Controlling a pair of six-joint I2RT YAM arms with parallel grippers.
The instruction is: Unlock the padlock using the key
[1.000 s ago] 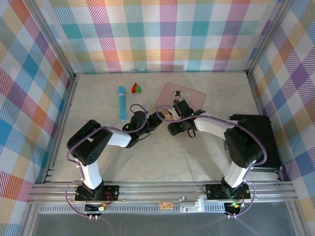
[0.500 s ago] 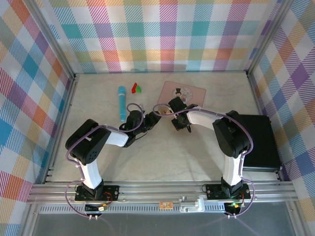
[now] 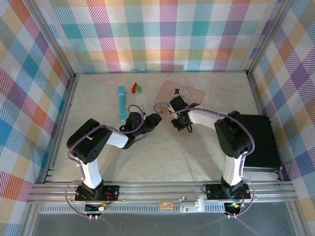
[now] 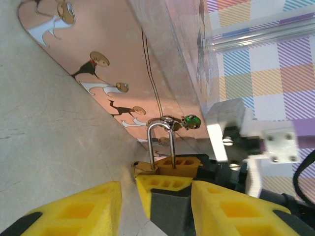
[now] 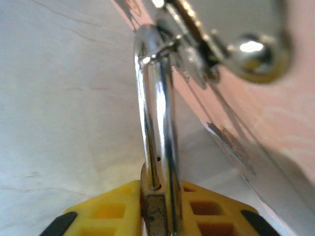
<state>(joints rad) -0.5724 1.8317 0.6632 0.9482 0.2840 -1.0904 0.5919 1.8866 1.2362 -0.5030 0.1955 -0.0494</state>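
right fingers (image 5: 106,211) pinch the padlock (image 5: 156,123) at six o'clock of the pink box (image 4: 118,69); the left fingers (image 4: 74,211) stand part open. hold it steady for the key.

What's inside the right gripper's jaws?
The padlock: its body is pinched between the yellow pads of the right gripper, its shackle rising to the hasp on the box. The pads cover most of the body, so the keyhole cannot be seen.

Padlock: tiny brass padlock (image 5: 156,147), silver shackle
Place: shackle hooked through the hasp of the pink tin box (image 4: 113,64)
Pose: body pointing away from box
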